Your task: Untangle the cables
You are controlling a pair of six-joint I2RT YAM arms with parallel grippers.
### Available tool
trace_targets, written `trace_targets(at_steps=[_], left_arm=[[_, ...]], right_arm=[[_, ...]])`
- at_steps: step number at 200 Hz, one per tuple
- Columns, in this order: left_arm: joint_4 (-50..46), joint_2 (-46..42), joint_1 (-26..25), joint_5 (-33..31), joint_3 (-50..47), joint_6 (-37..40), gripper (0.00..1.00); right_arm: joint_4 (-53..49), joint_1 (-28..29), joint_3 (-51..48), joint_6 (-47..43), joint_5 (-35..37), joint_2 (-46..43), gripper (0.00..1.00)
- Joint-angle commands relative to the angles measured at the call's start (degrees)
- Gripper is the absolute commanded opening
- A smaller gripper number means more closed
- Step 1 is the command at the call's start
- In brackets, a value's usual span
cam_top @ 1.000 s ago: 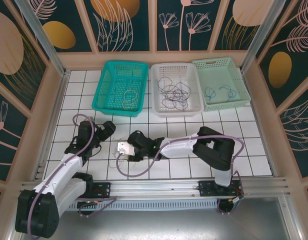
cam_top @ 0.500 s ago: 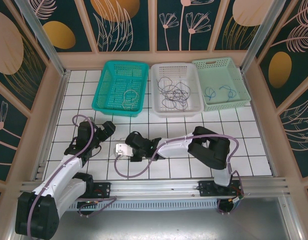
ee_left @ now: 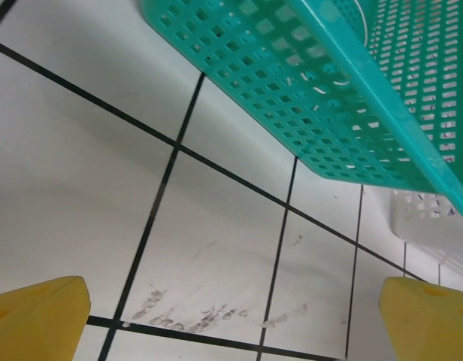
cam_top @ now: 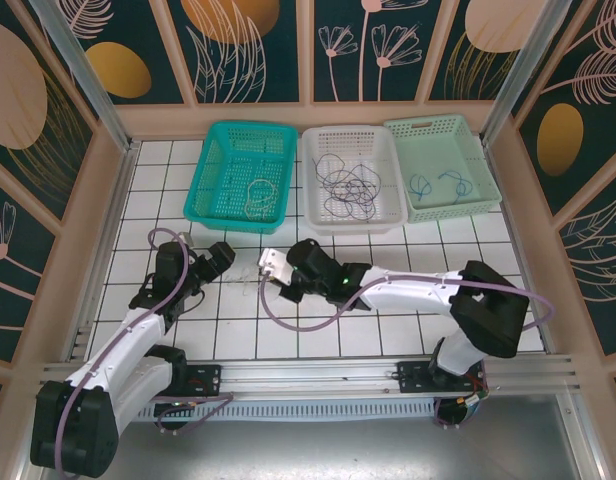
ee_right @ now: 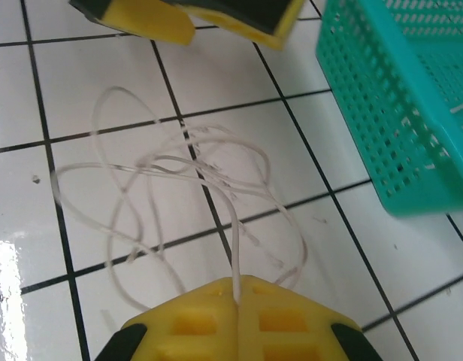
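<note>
Right tool [ee_right: 237, 301] is pinching one strand of the pale cable [ee_right: 188, 162], with its fingers pressed together on it at the lower centre of the wrist view. The rest of that cable is lying in overlapping loops on the table [ee_right: 367, 263], mid-frame, just left of the teal basket [ee_right: 397, 98]. Left tool [ee_left: 231, 316] is gaping wide and holding nothing, hovering near the loops.

Risks, as judged:
- **Slipping:** the grip is taking a single hair-thin strand, so any quick pull is likely sliding it free.
- **Knotting:** the loops are crossing one another, so lifting from one point is liable to be cinching them tight rather than opening them.
- **Snagging:** a trailing loop is apt to be catching on the teal basket's mesh, or on the left tool, if carried close past.

Dark cables [cam_top: 348, 188] are sitting tangled in the white basket [cam_top: 350, 131], upper centre of the overhead view.
</note>
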Motion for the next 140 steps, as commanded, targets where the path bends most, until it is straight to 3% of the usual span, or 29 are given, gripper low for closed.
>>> trace_targets(at_steps=[1, 53, 103, 140], left_arm=[[3.1, 0.1, 0.2, 4.0, 0.7, 1.6, 0.98], [5.5, -3.4, -2.8, 7.4, -2.4, 1.5, 0.93], [9.8, 1.5, -11.6, 10.5, -5.0, 1.4, 0.76], [10.7, 2.8, -13.8, 10.5, -4.2, 2.8, 0.75]], right_arm=[[-3.8, 0.5, -1.3, 4.0, -3.0, 0.0, 0.00], [-3.2, 1.1, -0.6, 6.1, -2.0, 7.0, 0.06], [-0.8, 1.3, -1.0, 8.8, -2.0, 8.4, 0.09], [1.0, 1.4, -2.6, 8.8, -0.8, 6.5, 0.00]])
